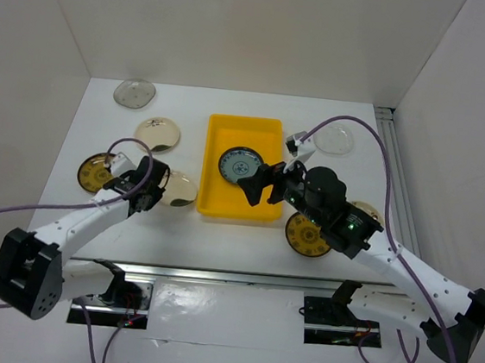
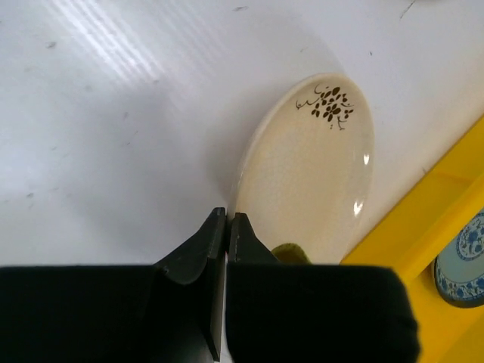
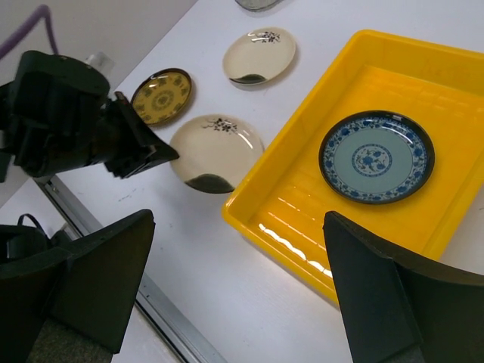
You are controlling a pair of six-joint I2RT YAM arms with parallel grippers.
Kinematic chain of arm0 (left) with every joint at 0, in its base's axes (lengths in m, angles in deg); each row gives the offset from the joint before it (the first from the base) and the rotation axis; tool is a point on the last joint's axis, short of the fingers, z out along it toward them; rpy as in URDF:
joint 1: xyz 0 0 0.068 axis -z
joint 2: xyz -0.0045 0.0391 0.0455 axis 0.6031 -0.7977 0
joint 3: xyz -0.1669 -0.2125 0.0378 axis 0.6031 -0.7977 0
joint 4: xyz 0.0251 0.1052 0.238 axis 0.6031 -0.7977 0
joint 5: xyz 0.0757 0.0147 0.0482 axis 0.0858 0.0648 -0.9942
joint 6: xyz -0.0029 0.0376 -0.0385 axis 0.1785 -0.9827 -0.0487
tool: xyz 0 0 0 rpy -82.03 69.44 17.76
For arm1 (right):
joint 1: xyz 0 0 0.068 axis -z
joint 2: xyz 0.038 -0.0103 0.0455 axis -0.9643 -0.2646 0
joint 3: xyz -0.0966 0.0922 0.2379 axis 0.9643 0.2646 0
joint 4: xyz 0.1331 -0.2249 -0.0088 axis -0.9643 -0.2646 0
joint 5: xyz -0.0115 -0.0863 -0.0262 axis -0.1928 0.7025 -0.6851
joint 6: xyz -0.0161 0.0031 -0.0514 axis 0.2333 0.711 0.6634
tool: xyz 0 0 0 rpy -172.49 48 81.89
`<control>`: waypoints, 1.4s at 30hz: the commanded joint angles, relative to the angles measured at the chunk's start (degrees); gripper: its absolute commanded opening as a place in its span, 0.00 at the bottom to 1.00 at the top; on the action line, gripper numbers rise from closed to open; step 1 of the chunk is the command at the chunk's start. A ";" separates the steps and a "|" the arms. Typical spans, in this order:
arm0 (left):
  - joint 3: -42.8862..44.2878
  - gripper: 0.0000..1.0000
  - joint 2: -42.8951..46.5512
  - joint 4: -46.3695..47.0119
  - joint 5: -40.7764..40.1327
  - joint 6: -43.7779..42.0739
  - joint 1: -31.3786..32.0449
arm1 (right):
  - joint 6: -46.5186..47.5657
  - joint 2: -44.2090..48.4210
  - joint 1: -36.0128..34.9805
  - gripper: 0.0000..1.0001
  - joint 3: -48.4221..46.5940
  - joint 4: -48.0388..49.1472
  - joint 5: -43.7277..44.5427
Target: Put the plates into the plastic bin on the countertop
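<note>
Cream round sprig-marked plate (image 2: 310,174) is held above the white countertop (image 2: 113,113) beside the yellow plastic bin (image 2: 446,204), rim pinched in the left gripper (image 2: 228,215); the right gripper (image 3: 238,219) gapes wide above the bin.

One plate (image 1: 241,165) lies in the bin (image 1: 216,144), mid-tabletop (image 1: 219,240). Four plates (image 1: 157,134) spread to its left, the nearest plate (image 1: 184,194) just beside it. Three plates (image 1: 308,236) lie to its right.
</note>
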 commanded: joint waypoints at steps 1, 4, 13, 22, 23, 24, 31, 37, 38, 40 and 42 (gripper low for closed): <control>4.95 0.00 5.41 -14.80 -9.66 4.01 3.17 | 0.71 1.95 0.06 1.00 -0.93 -1.06 2.00; 6.81 0.00 10.25 -15.96 -12.74 4.03 7.30 | 0.18 3.01 0.58 1.00 -0.23 -0.54 2.00; 11.38 0.00 12.90 -6.75 -14.60 -5.45 16.62 | -2.01 4.86 0.58 1.00 2.05 -0.53 2.53; 13.58 0.00 -3.51 22.86 1.56 -25.84 16.63 | -3.07 7.75 1.11 1.00 3.20 -3.60 5.25; 14.80 0.00 -5.28 25.93 3.75 -26.46 15.85 | -3.07 8.45 1.11 1.00 3.72 -4.39 5.86; 15.68 0.00 -7.04 26.75 4.82 -27.34 15.32 | -3.60 8.46 1.11 1.00 3.73 -4.40 5.87; 23.15 0.00 -20.05 28.78 12.56 -28.84 11.19 | -4.66 11.45 1.11 1.00 4.35 -7.64 6.40; 30.80 0.00 -29.44 23.68 16.85 -27.43 8.99 | -8.60 13.64 1.11 1.00 5.57 -11.25 11.22; 31.67 0.00 -30.42 23.07 17.65 -28.04 8.99 | -9.13 14.17 1.11 1.00 5.58 -11.26 11.93; 34.22 0.00 -32.27 22.37 18.36 -28.57 8.99 | -10.19 15.32 1.11 1.00 6.97 -13.09 12.54; 36.68 0.06 -34.72 20.61 18.36 -28.58 8.99 | -11.86 16.72 1.11 1.00 7.50 -14.15 13.86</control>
